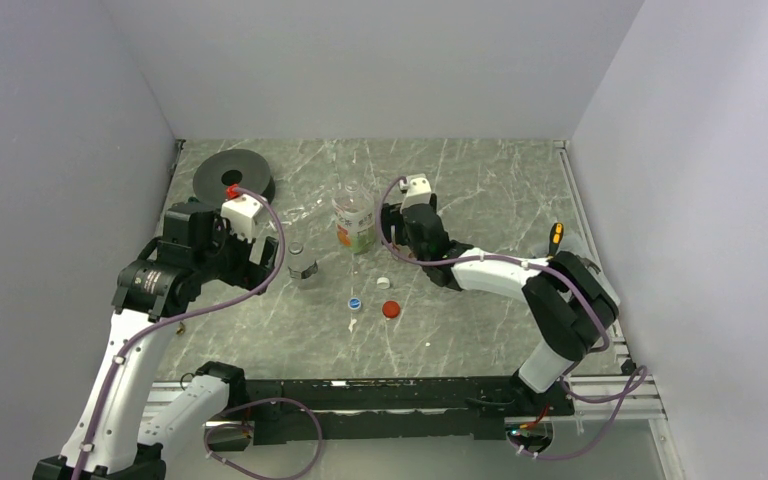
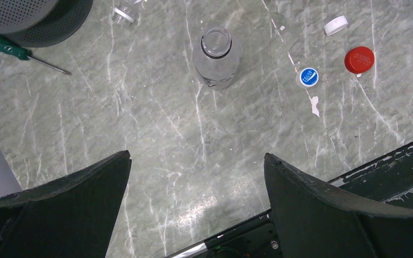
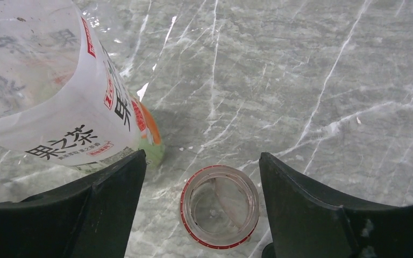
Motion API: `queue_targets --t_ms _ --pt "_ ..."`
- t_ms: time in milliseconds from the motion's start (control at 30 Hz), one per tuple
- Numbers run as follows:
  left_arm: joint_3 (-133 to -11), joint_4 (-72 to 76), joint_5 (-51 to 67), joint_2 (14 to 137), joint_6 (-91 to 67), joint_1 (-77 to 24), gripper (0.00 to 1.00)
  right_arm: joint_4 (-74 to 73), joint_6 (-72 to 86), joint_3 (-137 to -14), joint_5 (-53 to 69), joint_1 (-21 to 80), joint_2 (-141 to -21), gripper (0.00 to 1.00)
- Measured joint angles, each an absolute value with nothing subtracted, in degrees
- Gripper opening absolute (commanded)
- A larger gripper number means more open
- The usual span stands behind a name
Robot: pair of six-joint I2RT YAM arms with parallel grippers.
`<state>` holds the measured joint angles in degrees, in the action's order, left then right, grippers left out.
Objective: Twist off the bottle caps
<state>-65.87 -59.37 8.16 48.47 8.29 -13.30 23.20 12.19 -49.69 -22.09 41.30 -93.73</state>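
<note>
The right gripper [image 3: 201,156] stands partly open and holds nothing. The small red-rimmed bottle [image 3: 219,212] sits upright between its jaws, with a clear gap to the left jaw and very little to the right one. Its mouth is bare. The large labelled bottle [image 3: 59,97] rises just beyond the left jaw, and whether its neck carries a cap cannot be told. The left gripper [image 2: 196,156] is spread wide and empty. Ahead of it, well apart, is the clear bottle [image 2: 216,56], also uncapped. Farther off to its right the blue cap [image 2: 308,77], red cap [image 2: 359,59] and white cap [image 2: 336,25] lie loose on the table [image 2: 156,123]. This looks like the release after an unscrewing, late in the task. The next move calls for the right gripper to rise straight up, jaws wide, without brushing the small bottle with its right jaw or the large bottle beside it. After that, the large bottle's neck needs checking.
</note>
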Motion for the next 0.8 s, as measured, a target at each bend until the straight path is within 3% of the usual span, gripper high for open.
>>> queue_targets --t_ms 267,800 --pt "-65.9 -59.4 8.2 48.6 8.3 -13.3 0.99 21.1 12.2 -49.9 -22.0 41.3 -90.3 0.99" --pt "-66.2 -57.2 9.7 48.6 8.5 -13.0 0.99 2.1 14.3 -54.8 -18.2 41.3 -70.1 1.0"
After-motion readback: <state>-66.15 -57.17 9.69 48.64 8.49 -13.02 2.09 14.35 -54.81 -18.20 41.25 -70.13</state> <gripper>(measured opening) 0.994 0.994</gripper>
